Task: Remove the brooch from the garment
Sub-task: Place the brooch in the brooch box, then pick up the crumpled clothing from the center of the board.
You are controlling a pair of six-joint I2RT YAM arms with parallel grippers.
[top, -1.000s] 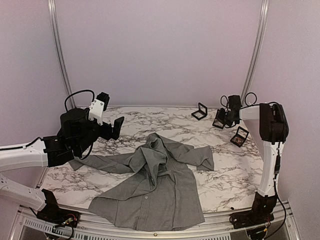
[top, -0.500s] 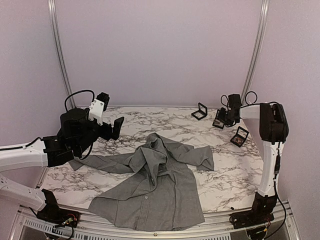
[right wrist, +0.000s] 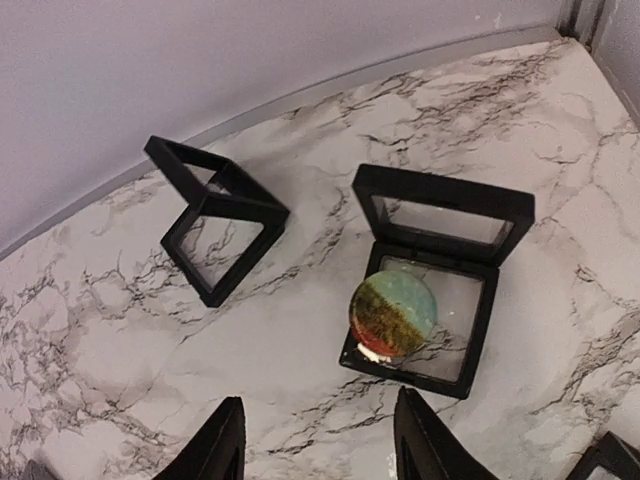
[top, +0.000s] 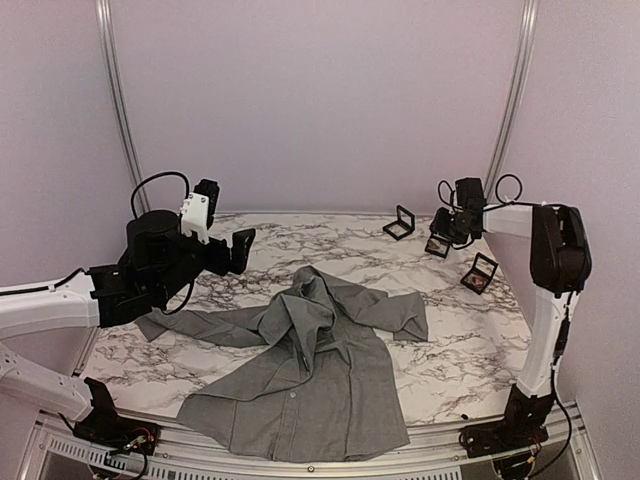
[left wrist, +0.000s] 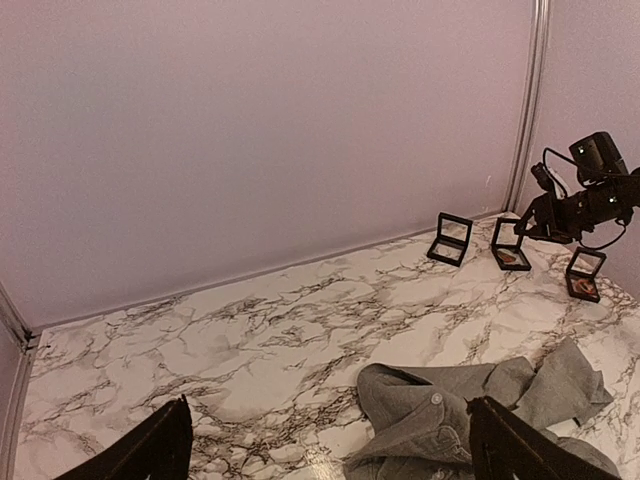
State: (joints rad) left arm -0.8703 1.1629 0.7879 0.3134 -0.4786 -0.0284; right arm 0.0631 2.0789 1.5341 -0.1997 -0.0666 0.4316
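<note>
Lift the right tool (right wrist: 318, 400), jaws half parted and empty, straight up from the brooch (right wrist: 392, 315) resting just ahead of it in the open box (right wrist: 487, 310), without knocking that box, leaving the left tool (left wrist: 328, 420) wide over the garment (top: 300, 370) lying below it on the worktop (top: 450, 340).

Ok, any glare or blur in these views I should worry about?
Right wrist: sharp, the brooch reads clearly on its open case, only faint sheen on the film. Top external: even light, soft shadow around the shirt. Left wrist: the far cases are small, detail lost.
</note>
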